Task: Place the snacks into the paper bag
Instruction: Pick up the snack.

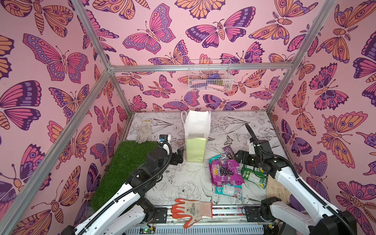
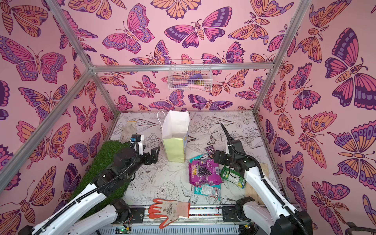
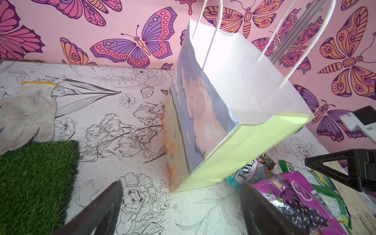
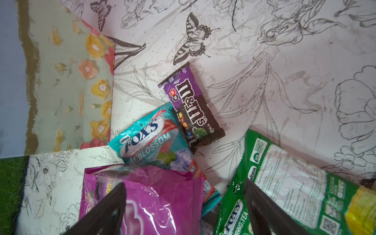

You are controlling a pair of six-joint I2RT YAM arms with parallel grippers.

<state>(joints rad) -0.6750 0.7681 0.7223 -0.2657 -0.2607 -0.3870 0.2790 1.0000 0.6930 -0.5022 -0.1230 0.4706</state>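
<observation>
Both top views: the paper bag (image 1: 195, 150) (image 2: 175, 149) stands upright, mouth open, on the tabletop (image 1: 183, 183). It is just beside the left jaws, which are spread and empty, probably placed there to steady it. All five snacks (image 1: 225, 175) lie outside the bag, piled beneath the right jaws, which are also spread and empty.

Left wrist view: the bag (image 3: 244, 154) rises ahead of the jaws, untouched.

Right wrist view: the jaws hang over the grape bag (image 4: 152, 199) and the green Fox's tea bag (image 4: 284, 183). The teal Fox's bag (image 4: 150, 138) and M&M's packet (image 4: 193, 107) lie beyond the tips. This looks like lining up a first pick.
</observation>
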